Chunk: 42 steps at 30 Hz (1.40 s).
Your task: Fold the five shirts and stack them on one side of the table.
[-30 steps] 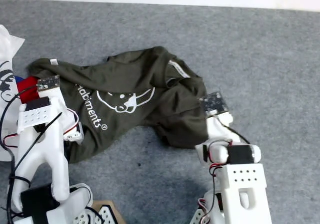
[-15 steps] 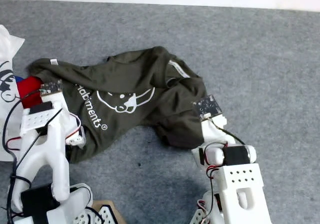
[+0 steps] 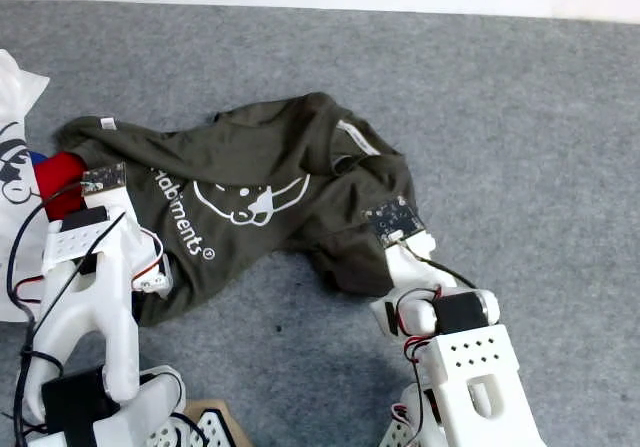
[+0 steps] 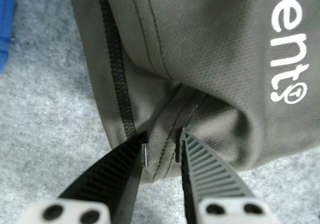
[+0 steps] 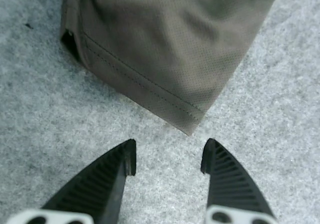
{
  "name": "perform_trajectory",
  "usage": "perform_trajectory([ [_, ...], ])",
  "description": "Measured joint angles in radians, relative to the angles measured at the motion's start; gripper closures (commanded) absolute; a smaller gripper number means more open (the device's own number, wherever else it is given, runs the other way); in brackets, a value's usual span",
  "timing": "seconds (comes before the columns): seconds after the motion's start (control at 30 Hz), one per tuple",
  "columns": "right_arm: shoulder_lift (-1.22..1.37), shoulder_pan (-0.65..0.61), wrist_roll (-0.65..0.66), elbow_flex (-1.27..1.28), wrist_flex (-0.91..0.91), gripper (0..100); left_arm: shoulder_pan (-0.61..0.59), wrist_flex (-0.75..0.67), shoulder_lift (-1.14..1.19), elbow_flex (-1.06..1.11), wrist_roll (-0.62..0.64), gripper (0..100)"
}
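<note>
A dark green shirt (image 3: pixel 250 167) lies bunched up on the gray surface (image 3: pixel 520 117).
The left claw (image 4: pixel 162 149) straddles the shirt's stitched edge, with cloth loose between its tips. The right claw (image 5: pixel 167 159) is open, its tips spread wide over the bare surface. A sleeve corner (image 5: pixel 192 126) sits just in front of it, not touching. A red cloth (image 3: pixel 55 177) and a white shirt (image 3: pixel 15 117) lie near the left claw.

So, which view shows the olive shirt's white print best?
The high view: the white print on the olive shirt shows face and lettering together. The left wrist view catches the last letters; the right wrist view shows a plain hem corner.
</note>
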Motion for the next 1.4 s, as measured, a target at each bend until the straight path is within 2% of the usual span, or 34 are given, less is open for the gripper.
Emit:
perform_trajectory([
  [0.27, 0.011, 0.0, -0.064, -0.006, -0.009, 77.9, 0.0, 0.0, 0.0, 0.0, 0.0, 89],
  [0.5, 0.272, -0.003, -0.141, -0.224, 0.072, 78.3, 0.0, 0.0, 0.0, 0.0, 0.0, 89],
  [0.63, 0.42, -0.008, -0.149, -0.278, 0.068, 87.5, 0.0, 0.0, 0.0, 0.0, 0.0, 89],
  [0.7, 0.457, -0.009, -0.176, -0.279, 0.051, 88.5, 0.0, 0.0, 0.0, 0.0, 0.0, 89],
  [1.0, 0.479, -0.031, -0.199, -0.184, -0.089, 88.2, 0.0, -0.021, 0.0, 0.0, 0.0, 89],
  [1.2, 0.474, 0.002, -0.199, -0.192, -0.058, 79.5, 0.0, -0.025, 0.0, 0.0, 0.0, 89],
  [1.4, 0.368, 0.012, -0.189, -0.195, -0.025, 79.3, 0.0, -0.034, 0.0, 0.0, 0.0, 89],
])
